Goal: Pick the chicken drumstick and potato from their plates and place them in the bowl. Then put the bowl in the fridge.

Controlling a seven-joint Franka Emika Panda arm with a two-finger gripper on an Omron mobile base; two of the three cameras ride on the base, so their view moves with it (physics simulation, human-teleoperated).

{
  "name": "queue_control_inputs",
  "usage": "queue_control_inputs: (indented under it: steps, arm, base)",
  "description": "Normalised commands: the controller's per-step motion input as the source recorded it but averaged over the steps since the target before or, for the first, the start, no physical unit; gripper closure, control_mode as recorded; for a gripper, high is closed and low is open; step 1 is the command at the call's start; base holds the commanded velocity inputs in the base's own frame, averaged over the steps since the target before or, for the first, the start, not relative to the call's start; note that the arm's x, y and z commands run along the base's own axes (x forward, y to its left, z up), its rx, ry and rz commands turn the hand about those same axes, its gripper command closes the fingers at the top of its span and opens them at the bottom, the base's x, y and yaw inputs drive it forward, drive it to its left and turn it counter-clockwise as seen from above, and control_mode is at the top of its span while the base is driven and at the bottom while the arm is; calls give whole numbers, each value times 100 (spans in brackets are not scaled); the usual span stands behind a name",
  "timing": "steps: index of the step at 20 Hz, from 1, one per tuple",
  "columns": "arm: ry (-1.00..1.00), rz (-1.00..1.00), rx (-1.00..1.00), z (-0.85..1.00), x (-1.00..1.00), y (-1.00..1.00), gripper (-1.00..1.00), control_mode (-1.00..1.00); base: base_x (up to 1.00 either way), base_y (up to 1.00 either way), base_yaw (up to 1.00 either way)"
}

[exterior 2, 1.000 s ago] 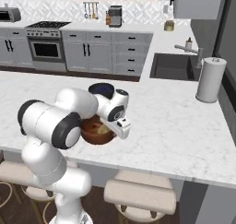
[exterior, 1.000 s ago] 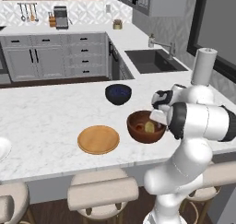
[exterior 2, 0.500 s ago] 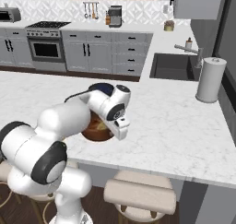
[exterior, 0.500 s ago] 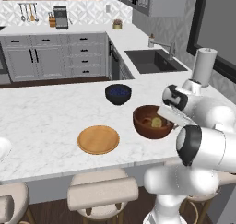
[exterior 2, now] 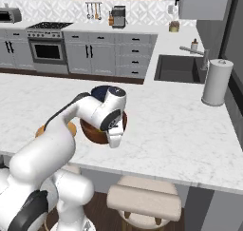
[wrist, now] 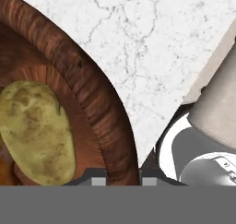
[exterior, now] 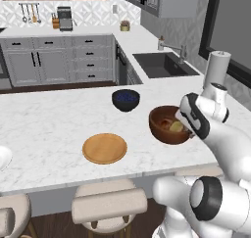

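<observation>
Pincer pinches the bowl rim; potato inside, blue bowl behind.

Not seeing any writing I can actually read here, no labels, brand names, numbers or signs are showing up anywhere in these shots.

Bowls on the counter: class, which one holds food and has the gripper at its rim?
The reddish-brown wooden bowl, holding the potato, with the gripper clamped on its rim. The dark blue bowl stands apart.
</observation>
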Motion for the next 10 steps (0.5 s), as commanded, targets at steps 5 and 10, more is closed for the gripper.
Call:
queue_control_inputs:
  steps: [5,10]
  arm:
    - [-12,-27,1,51,0,21,100,-100]
    - [-13,-58,-10,52,4,43,100,-100]
  base:
    - [0,0,0]
    - [0,0,0]
